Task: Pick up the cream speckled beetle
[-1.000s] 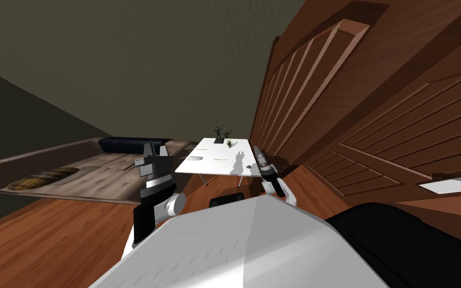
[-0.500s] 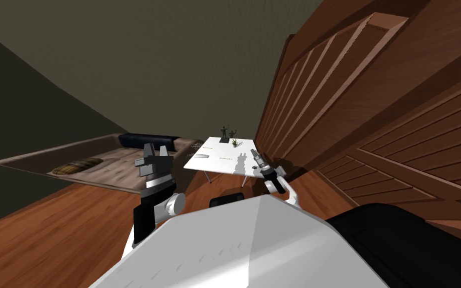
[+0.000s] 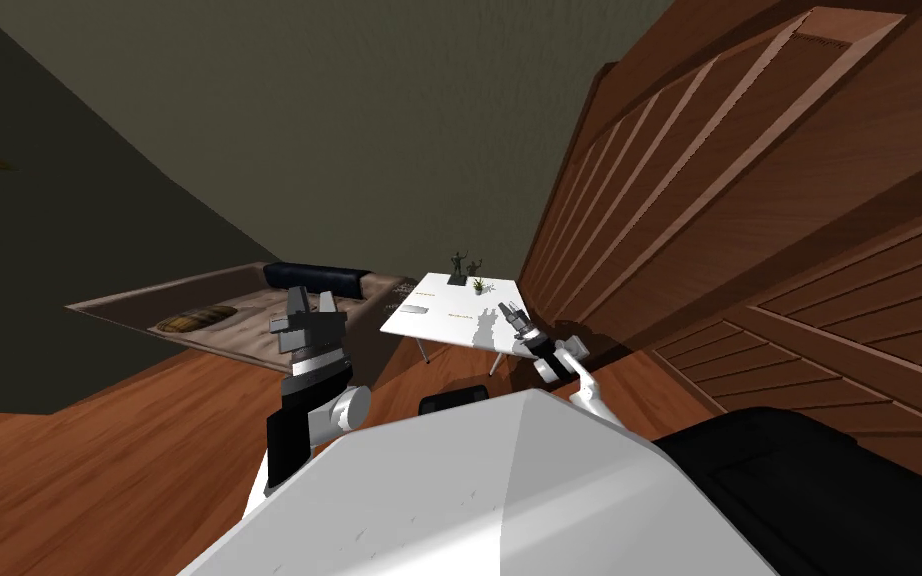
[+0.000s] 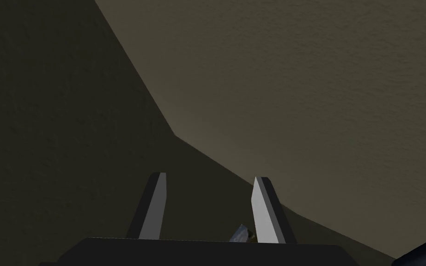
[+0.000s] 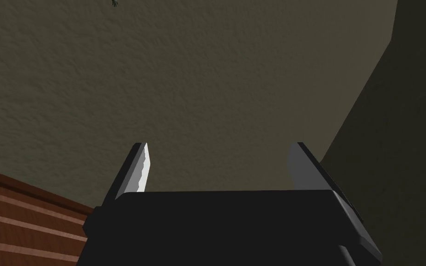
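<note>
A small white table (image 3: 489, 300) stands ahead by the wooden wall. On it lie two tiny pale yellow things (image 3: 421, 296) (image 3: 460, 316), too small to tell whether either is the cream speckled beetle. My right gripper (image 3: 511, 316) hangs over the table's near right corner, pointing up and forward. In the right wrist view this right gripper (image 5: 221, 168) is open and holds nothing. My left gripper (image 3: 311, 298) is raised left of the table, over the bed's edge. The left wrist view shows the left gripper (image 4: 209, 208) open, with nothing between its fingers.
The table also holds one dark figurine (image 3: 465, 264), a small plant (image 3: 477, 285) and a flat grey object (image 3: 415, 309). A low brown bed (image 3: 249, 325) with a dark bolster (image 3: 315, 277) lies to the left. Slatted wooden panelling (image 3: 729, 220) fills the right. The floor (image 3: 99, 480) is wood.
My head view has swung, so the bed and table have slid right and look smaller. My right forearm has tipped further towards the table. The left arm holds its pose.
</note>
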Robot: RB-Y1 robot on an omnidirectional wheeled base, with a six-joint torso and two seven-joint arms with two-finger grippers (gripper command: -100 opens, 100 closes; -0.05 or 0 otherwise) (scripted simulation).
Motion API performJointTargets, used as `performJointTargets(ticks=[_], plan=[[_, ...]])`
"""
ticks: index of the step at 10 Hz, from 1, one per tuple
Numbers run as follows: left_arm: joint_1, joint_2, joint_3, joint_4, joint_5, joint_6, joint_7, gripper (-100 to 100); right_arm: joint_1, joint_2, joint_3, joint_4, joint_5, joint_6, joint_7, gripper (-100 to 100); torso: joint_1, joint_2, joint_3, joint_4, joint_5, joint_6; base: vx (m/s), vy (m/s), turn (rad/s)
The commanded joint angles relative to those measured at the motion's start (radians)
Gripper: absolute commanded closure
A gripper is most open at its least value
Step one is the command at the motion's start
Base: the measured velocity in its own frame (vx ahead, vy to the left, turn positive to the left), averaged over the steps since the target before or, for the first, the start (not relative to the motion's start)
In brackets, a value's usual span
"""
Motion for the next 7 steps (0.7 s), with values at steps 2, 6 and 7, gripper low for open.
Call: performJointTargets(ticks=[2,6,7], plan=[[0.0,0.0,0.0,0.0,0.0,0.0,0.0,0,-0.028,-0.066,0.01,0.074,0.045,0.003,0.039,-100,0.0,0.0,0.0,0.0,0.0,0.0,0.001,0.066,0.124],[0.0,0.0,0.0,0.0,0.0,0.0,0.0,0,-0.046,-0.132,0.026,0.156,0.091,0.01,0.071,-100,-0.002,0.0,0.0,0.0,0.0,0.0,-0.001,0.045,0.063],[0.0,0.0,0.0,0.0,0.0,0.0,0.0,0,-0.053,-0.165,0.036,0.191,0.115,0.014,0.086,-100,-0.002,0.0,0.0,0.0,0.0,0.0,-0.002,0.052,0.109]])
